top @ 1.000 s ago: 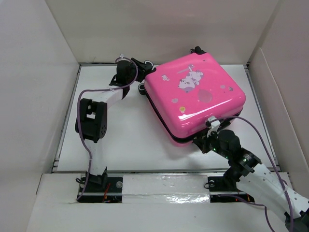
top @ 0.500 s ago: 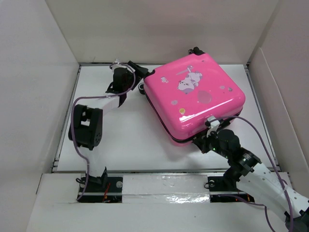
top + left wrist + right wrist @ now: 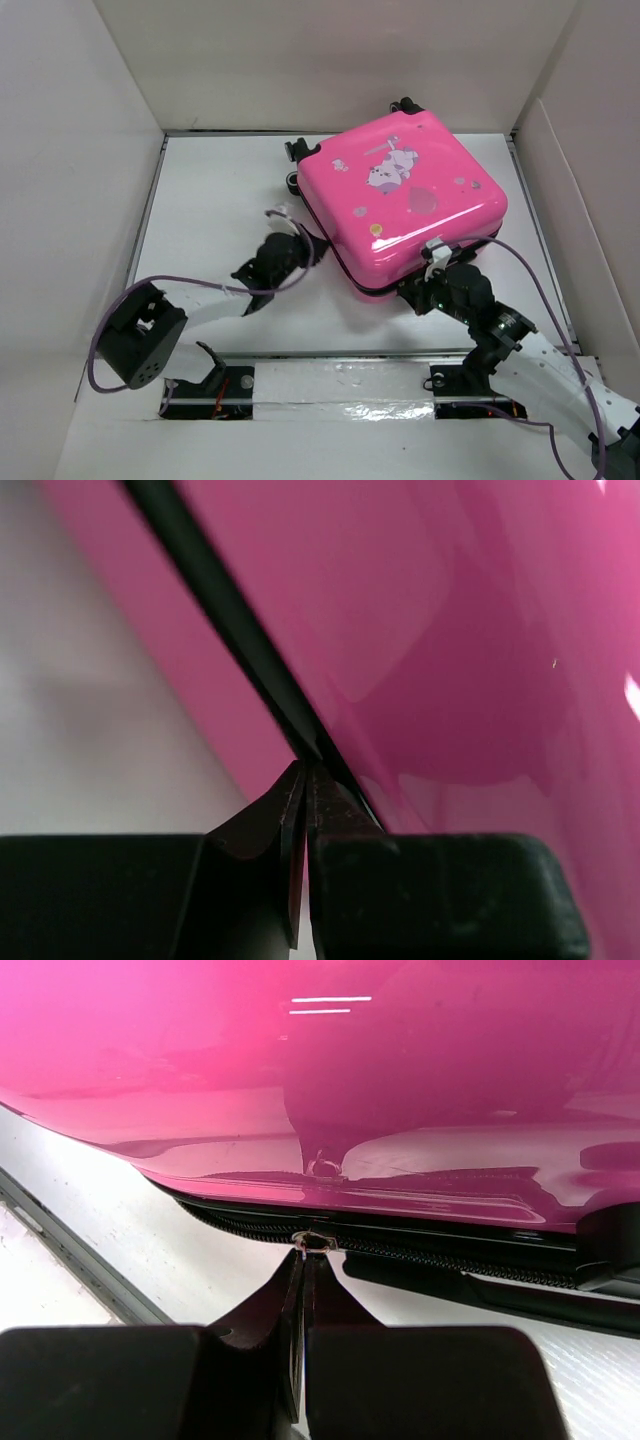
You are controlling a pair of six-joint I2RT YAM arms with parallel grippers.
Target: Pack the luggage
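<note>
The luggage (image 3: 405,195), a glossy hot-pink suitcase with cartoon print, lies closed and flat at the back right of the table. My left gripper (image 3: 318,250) is shut, with its tips against the black zipper seam (image 3: 230,610) on the case's left-front side (image 3: 450,630); I see nothing between the jaws. My right gripper (image 3: 412,290) is at the case's near corner. In the right wrist view it (image 3: 303,1260) is shut on a small metal zipper pull (image 3: 316,1241) under the pink shell (image 3: 400,1080).
Black wheels (image 3: 296,152) stick out at the case's back-left corner. White walls enclose the table (image 3: 210,210) on the left, back and right. A taped ledge (image 3: 340,385) runs along the near edge by the arm bases.
My left arm swung from the wheels at the case's back-left corner down to its left-front edge, folding low over the table. The right arm and the suitcase have hardly moved.
</note>
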